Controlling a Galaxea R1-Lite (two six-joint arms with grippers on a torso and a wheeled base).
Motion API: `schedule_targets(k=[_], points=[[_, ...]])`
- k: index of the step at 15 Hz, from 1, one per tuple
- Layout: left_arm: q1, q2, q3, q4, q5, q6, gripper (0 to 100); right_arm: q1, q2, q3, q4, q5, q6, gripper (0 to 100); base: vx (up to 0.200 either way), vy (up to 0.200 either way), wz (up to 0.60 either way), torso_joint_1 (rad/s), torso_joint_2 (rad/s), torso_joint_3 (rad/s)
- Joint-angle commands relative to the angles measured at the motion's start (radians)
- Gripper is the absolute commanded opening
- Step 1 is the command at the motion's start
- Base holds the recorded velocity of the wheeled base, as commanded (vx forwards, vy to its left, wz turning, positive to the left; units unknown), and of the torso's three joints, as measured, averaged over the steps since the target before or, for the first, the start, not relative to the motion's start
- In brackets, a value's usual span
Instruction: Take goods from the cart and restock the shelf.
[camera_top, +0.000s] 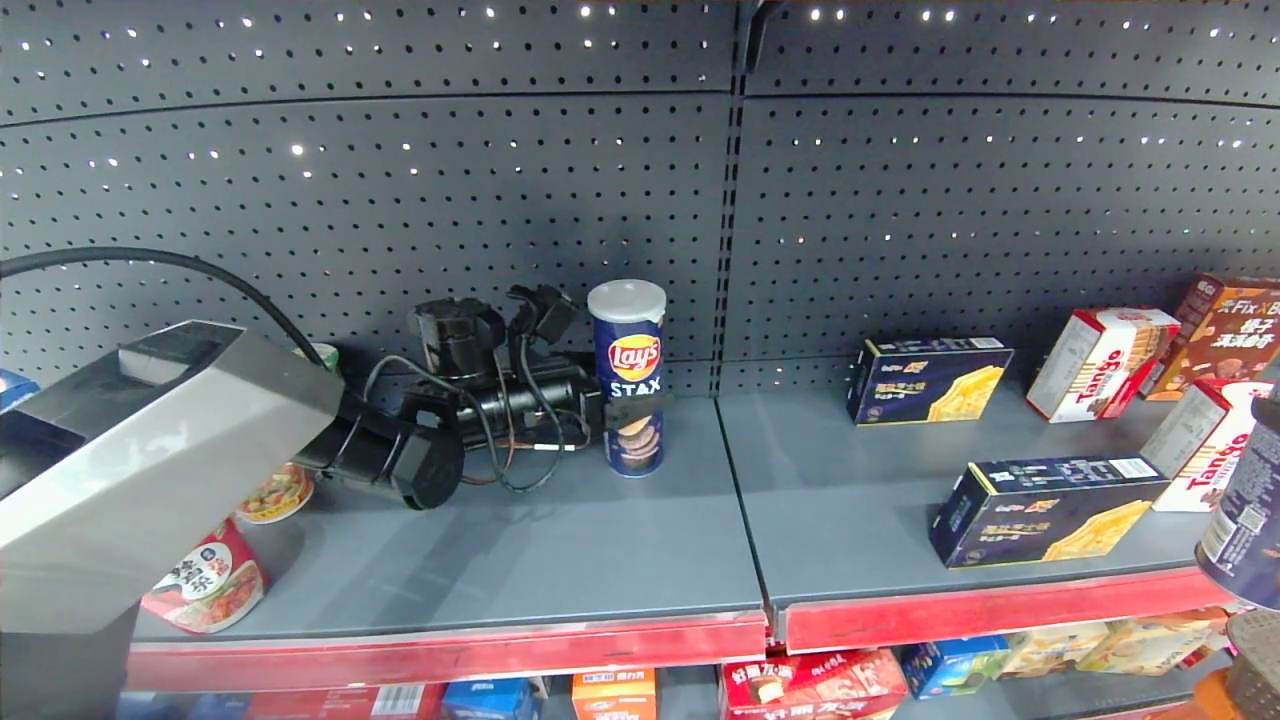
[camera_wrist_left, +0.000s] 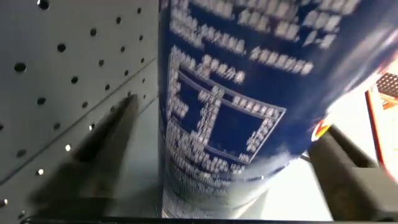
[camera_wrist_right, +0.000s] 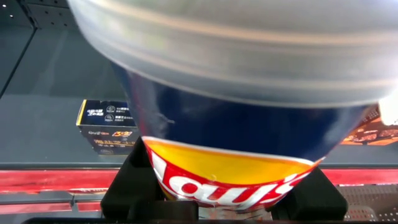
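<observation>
Head view: blue chip can (camera_top: 630, 350) standing on the shelf (camera_top: 560, 540)

Left gripper (camera_top: 628, 410) is straddling it upright by the pegboard (camera_top: 400, 200); clamping or loose, I cannot tell; the label is showing a red-and-yellow logo over white lettering; right gripper (camera_wrist_right: 224, 199) is gripping a second can (camera_wrist_right: 236, 124) off the shelf's right front edge.

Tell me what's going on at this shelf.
Restocking is under way with both arms. The left gripper is around a chip can that stands upright on the shelf, close to the pegboard back. The right gripper holds a second chip can in front of the shelf's right end, not yet placed. The right half has snack boxes, the left has cup noodles.
</observation>
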Motion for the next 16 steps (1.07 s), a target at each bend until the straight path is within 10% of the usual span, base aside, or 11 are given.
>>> schedule_targets(k=[1,9,16], points=[[-0.003,0.025,-0.011,-0.030,0.006,0.008,0,0.001,-0.002,0.003,0.000,0.000,-0.001,0,0.000,0.000,0.00,0.000,0.00,0.000],[-0.026,-0.091,0.091,0.005,0.054,0.002,0,0.001,-0.002,0.007,0.001,0.000,-0.001,0,0.000,0.000,0.00,0.000,0.00,0.000],[-0.049,-0.284,0.400,-0.137,0.052,0.002,0,0.002,-0.026,0.026,0.001,0.000,-0.001,0,0.000,0.000,0.00,0.000,0.00,0.000]])
